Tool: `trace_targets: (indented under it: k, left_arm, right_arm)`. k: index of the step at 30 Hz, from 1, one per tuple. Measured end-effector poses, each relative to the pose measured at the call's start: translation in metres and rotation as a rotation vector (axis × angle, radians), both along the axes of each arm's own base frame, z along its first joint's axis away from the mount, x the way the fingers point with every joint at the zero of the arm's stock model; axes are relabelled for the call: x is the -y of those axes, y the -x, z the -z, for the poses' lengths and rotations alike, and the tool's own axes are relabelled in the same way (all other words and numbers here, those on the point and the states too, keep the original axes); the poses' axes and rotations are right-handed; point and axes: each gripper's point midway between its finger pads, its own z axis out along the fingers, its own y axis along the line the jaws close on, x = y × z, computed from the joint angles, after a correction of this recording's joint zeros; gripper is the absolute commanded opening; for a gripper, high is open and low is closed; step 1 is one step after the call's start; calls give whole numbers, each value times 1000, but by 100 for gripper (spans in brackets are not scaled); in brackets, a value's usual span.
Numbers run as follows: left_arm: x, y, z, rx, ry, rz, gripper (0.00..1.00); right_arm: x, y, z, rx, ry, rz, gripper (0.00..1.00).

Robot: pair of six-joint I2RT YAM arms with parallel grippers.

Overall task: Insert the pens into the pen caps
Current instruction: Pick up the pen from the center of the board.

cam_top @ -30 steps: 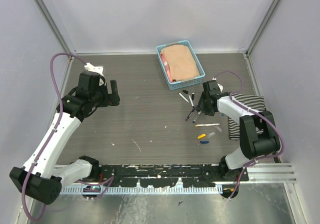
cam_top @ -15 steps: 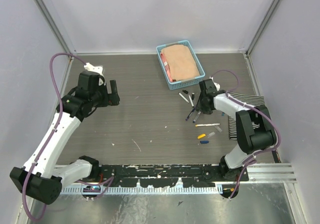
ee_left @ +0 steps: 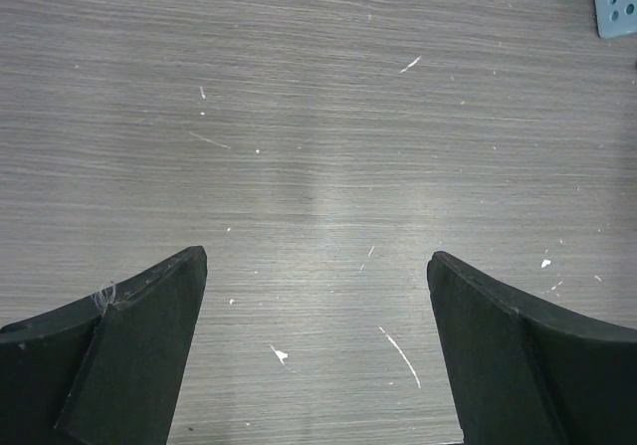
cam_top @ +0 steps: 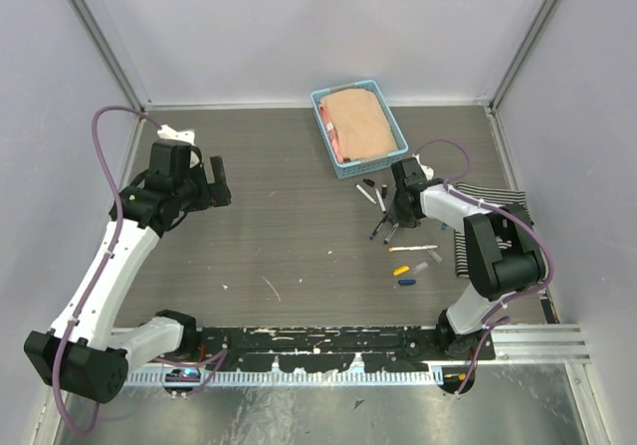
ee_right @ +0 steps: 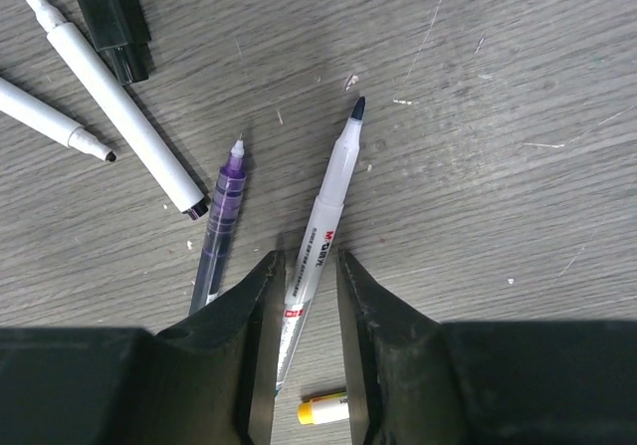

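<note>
The left arm leans up and forward from its base, bent at the elbow, its gripper held with the jaws spread wide. The right arm folds back on itself (elbow high), its gripper pointing down, jaws drawn to a narrow gap.

Noting a blue basket sitting near the far edge of the grey wood-grain worktop, carrying a tan cloth and filling up to the rim. Seeing a striped cloth lying flat along the worktop's right side, apart from the basket.
</note>
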Motion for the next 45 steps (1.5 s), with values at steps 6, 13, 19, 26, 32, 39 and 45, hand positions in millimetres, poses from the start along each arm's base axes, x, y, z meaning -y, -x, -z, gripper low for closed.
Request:
trace_targets:
  k: [6, 13, 19, 26, 32, 39, 45]
  left_arm:
    - [-13, -1, -1, 7, 22, -64, 98]
    - [-21, -2, 2, -7, 58, -102, 98]
    - [-21, -2, 2, -7, 61, -104, 98]
    - [-17, -2, 6, -24, 73, -87, 98]
    - [-2, -4, 2, -13, 120, -18, 98]
    - [46, 11, -8, 22, 136, 161, 98]
    - [114, 48, -2, 8, 153, 371, 98]
  right_arm:
    - [1, -1, 0, 1, 6, 3, 28]
    - [5, -2, 1, 8, 25, 25, 19]
    - [6, -5, 1, 23, 27, 47, 17]
    - [5, -10, 0, 56, 6, 80, 17]
    - [10, -3, -12, 100, -4, 122, 16]
    - [15, -2, -64, 270, -49, 155, 16]
    - [16, 8, -98, 388, -89, 129, 17]
